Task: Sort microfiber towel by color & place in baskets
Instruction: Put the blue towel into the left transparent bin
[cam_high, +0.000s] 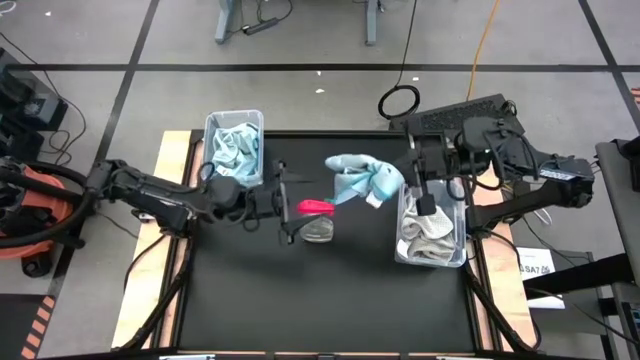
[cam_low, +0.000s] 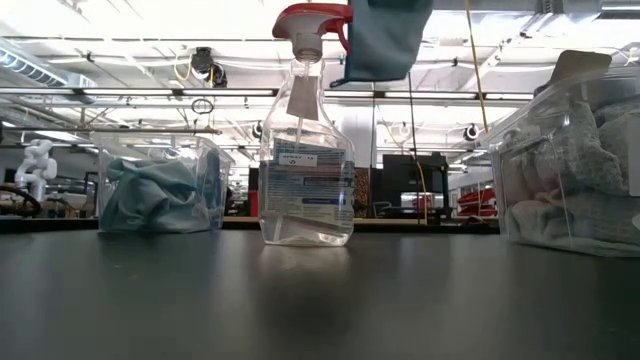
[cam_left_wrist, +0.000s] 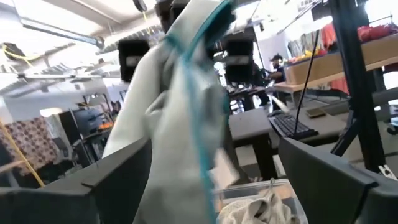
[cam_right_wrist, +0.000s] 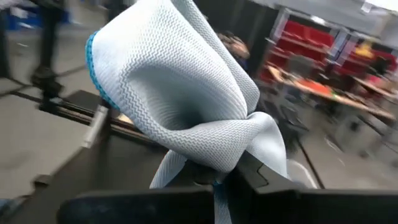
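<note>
1. Leftmost, the left basket (cam_high: 234, 145) sits at the table's far-left edge, already holding crumpled light blue cloths.
2. Beside it, the left gripper (cam_high: 283, 204) reaches toward the table's middle with its fingers spread wide and empty (its wrist view shows a clear gap only on the right of the hanging cloth).
3. Just past those fingers stands a clear spray bottle (cam_low: 306, 150) with a red trigger.
4. Further right, a light blue towel (cam_high: 362, 178) hangs above the table, clamped in the right gripper (cam_high: 408, 178), whose fingers are pressed together on a bunched corner.
5. The towel lies between the two grippers, its long axis running from the pinched corner toward the left arm; the right arm alone holds it, and the blue basket is well apart, across the table.
6. Rightmost, the right basket (cam_high: 432, 232) holds grey-white cloths, directly beneath the right arm.
7. The black table (cam_high: 330, 300) is matte and mostly bare; behind it is a bright workshop with desks, monitors and red bins.
</note>
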